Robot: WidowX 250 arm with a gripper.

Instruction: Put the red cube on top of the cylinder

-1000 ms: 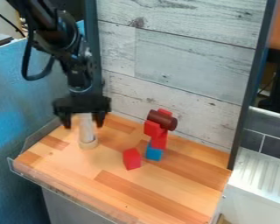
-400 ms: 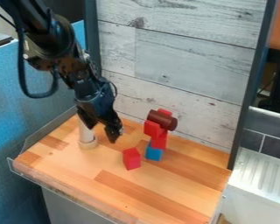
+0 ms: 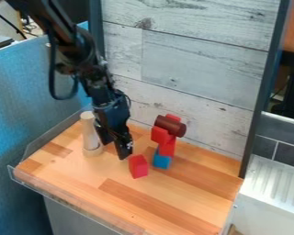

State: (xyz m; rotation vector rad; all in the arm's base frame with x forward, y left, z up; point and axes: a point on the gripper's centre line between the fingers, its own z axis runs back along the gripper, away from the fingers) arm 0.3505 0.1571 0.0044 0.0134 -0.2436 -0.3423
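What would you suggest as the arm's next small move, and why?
I would probably shift the gripper until its open fingers line up over the loose red cube: they look empty and sit off to the pale cylinder's side of that cube, which stands apart from the stack.

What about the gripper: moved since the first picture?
Yes, the gripper went right and down in view, from the pale cylinder toward the lone red cube.

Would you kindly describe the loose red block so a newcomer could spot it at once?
On the wooden tabletop, find the stack rising from a blue block. The red block stands on the wood just left of that base in the picture. The other red blocks are in the stack; this one stands apart.
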